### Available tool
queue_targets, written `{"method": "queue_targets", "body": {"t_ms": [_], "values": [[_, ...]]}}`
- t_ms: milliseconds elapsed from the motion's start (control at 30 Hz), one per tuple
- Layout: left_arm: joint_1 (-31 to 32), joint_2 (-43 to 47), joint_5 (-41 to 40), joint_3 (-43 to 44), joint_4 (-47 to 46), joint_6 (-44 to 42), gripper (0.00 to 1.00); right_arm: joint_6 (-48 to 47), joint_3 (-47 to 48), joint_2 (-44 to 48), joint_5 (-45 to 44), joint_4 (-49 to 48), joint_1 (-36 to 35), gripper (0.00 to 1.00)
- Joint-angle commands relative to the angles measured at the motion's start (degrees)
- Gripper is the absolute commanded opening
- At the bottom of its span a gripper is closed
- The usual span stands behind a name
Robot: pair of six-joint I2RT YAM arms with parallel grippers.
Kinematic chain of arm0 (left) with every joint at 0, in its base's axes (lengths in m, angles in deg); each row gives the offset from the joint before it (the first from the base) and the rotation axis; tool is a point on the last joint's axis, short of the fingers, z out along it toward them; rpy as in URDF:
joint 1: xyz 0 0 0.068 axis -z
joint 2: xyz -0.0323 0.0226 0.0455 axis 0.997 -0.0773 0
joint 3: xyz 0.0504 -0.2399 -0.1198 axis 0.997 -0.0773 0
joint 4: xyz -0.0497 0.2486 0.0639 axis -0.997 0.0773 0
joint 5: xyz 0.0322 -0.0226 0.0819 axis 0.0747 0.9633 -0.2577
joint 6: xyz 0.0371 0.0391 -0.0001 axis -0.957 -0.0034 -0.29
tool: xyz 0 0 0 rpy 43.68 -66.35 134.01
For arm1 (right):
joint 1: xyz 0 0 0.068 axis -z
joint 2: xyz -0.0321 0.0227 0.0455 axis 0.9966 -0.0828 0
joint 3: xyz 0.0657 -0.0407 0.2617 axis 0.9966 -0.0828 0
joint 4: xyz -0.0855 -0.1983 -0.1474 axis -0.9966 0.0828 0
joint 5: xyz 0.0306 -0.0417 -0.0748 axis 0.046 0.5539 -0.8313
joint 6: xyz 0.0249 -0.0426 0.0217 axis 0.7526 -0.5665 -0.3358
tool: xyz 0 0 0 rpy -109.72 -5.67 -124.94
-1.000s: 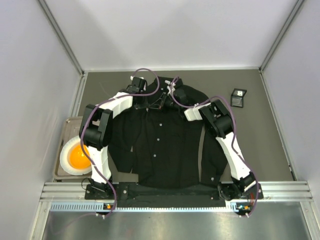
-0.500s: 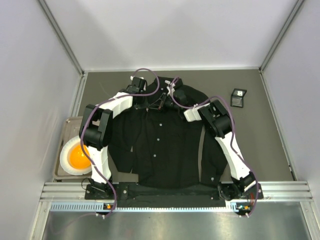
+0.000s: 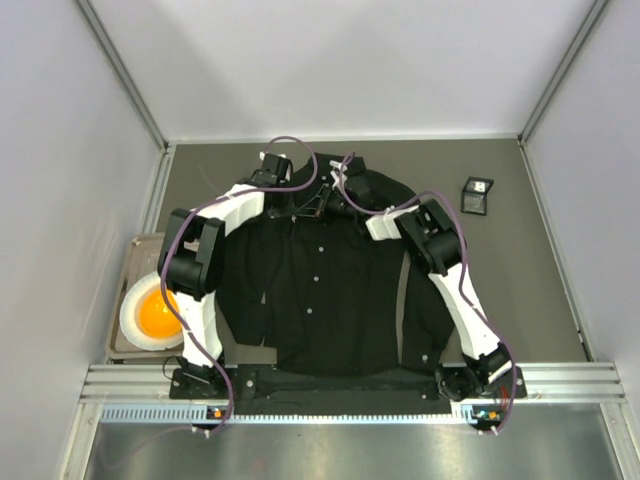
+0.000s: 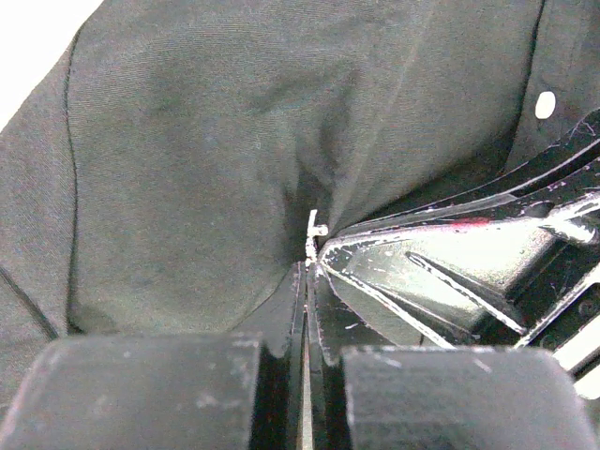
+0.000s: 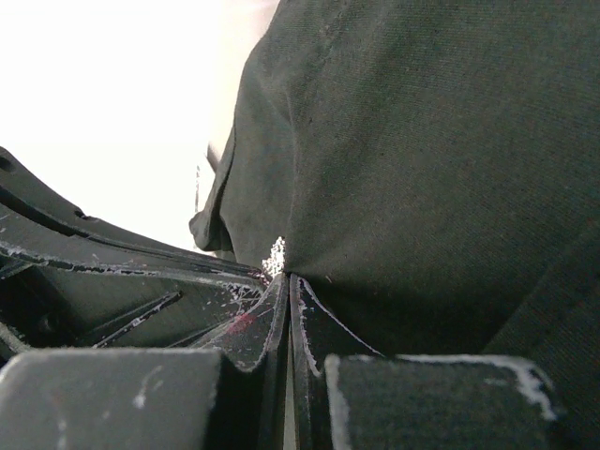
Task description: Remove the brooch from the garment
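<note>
The black garment (image 3: 320, 290) lies flat on the table, collar at the far side. Both grippers meet tip to tip just below the collar. My left gripper (image 3: 292, 215) (image 4: 309, 262) is shut, and the cloth (image 4: 206, 159) puckers in folds toward its tips. A small white bit of the brooch (image 4: 314, 228) shows right at those tips. My right gripper (image 3: 334, 197) (image 5: 287, 279) is shut too, with the sparkly white brooch (image 5: 275, 255) sitting at its fingertips against the cloth (image 5: 431, 159). The brooch is too small to make out in the top view.
A white shirt button (image 4: 546, 104) lies near the left gripper. A small black square box (image 3: 477, 196) sits on the table at the far right. A tray (image 3: 135, 246) holding a white bowl with orange inside (image 3: 152, 313) stands on the table at its left edge.
The right gripper's jaws have stayed shut at the brooch, and its arm has edged slightly left. The left arm has stayed put.
</note>
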Motion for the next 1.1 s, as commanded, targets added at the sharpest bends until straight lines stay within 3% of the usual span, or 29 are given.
{"method": "queue_targets", "body": {"t_ms": [0, 200, 267, 333, 533, 733, 967, 1067], "values": [[0.57, -0.18, 5.83, -1.51, 0.96, -0.47, 0.00, -4.25, 5.27, -1.76, -1.07, 7.20, -2.22, 0.00], [-0.04, 0.35, 12.25, -0.54, -0.09, 0.93, 0.00, -6.02, 6.86, -1.49, -3.44, 12.23, -3.54, 0.00], [-1.27, 0.35, 18.21, -0.81, -2.02, 3.12, 0.00, -5.93, 6.60, -1.49, -3.71, 11.89, -3.81, 0.00], [-3.19, -0.44, 27.14, -1.68, -5.17, 7.06, 0.00, -4.01, 4.94, -1.49, -3.36, 7.77, -3.81, 0.00], [-6.10, -1.32, 38.44, -8.54, -16.78, 16.91, 0.00, 1.97, 2.47, -2.37, -2.04, -3.29, -3.81, 0.00], [-6.28, 0.09, 32.22, -9.42, -12.23, 13.25, 0.00, 4.79, 1.32, -2.46, -1.16, -5.34, -3.63, 0.00], [-6.37, -0.26, 31.95, -13.46, -14.69, 14.21, 0.00, 8.30, 0.27, -3.25, -0.19, -7.98, -3.20, 0.01], [-6.54, 0.09, 29.06, -13.64, -11.97, 11.84, 0.00, 7.87, -0.44, -3.16, 1.30, -7.89, -1.79, 0.11]]}}
